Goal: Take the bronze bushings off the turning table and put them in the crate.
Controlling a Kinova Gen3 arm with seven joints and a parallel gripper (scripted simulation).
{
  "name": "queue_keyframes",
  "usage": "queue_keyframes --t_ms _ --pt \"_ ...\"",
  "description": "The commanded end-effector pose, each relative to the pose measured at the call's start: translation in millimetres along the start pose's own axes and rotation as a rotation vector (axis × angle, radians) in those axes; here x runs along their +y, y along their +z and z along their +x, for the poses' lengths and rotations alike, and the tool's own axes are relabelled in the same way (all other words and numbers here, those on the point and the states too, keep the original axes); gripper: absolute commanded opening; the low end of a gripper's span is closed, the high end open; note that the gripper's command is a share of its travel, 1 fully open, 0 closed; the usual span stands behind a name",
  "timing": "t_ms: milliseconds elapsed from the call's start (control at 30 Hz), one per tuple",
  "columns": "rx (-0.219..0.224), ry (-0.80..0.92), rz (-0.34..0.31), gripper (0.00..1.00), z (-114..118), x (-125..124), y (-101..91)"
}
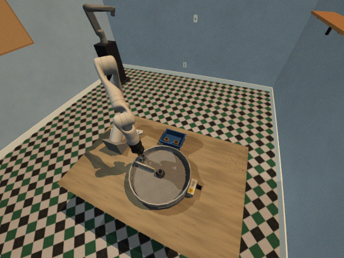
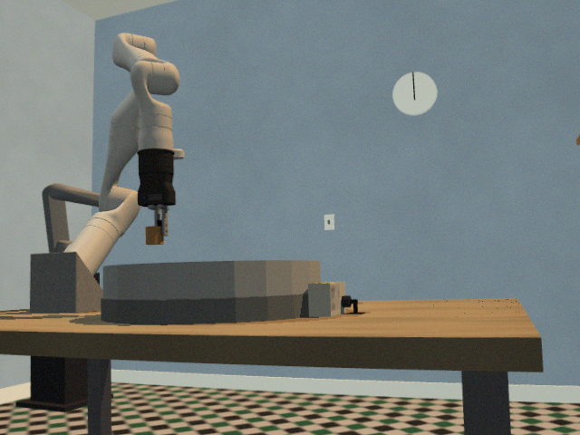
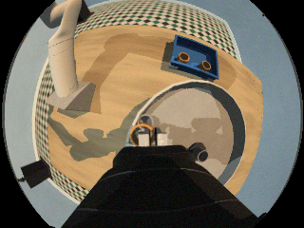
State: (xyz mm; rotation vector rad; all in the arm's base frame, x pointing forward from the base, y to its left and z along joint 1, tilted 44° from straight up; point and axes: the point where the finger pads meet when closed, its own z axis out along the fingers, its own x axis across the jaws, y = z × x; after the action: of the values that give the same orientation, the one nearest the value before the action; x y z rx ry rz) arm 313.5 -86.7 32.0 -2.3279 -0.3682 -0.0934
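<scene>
My gripper (image 2: 161, 230) (image 1: 140, 153) (image 3: 152, 133) is shut on a bronze bushing (image 2: 153, 235) (image 3: 142, 131) and holds it in the air above the back left rim of the grey turning table (image 1: 155, 202) (image 2: 210, 281) (image 3: 218, 123). Steel bushings (image 1: 142, 158) sit on the table just under the gripper, beside the grey bar (image 1: 144, 166) that runs to the dark centre hub (image 1: 159, 173) (image 3: 200, 151). The blue crate (image 1: 181, 137) (image 3: 193, 71) stands behind the table and holds two bronze bushings (image 1: 166, 138) (image 1: 176, 142) (image 3: 184, 57) (image 3: 205, 64).
A grey control box (image 1: 191, 188) (image 2: 325, 299) sits against the turning table's right side. The arm's grey base (image 1: 113, 144) (image 2: 58, 281) stands at the left of the wooden table (image 1: 210, 222) (image 2: 421, 323). A second arm (image 1: 97, 24) stands far behind.
</scene>
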Motion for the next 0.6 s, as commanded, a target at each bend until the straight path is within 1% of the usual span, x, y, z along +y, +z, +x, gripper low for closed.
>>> queue_keyframes --t_ms 0,400,567 --pt "-0.012 -0.022 -0.011 0.00 17 -25 -1.6" --pt "-0.012 -0.022 -0.011 0.00 17 -25 -1.6" --pt "-0.012 -0.021 -0.010 0.00 49 -70 -0.6"
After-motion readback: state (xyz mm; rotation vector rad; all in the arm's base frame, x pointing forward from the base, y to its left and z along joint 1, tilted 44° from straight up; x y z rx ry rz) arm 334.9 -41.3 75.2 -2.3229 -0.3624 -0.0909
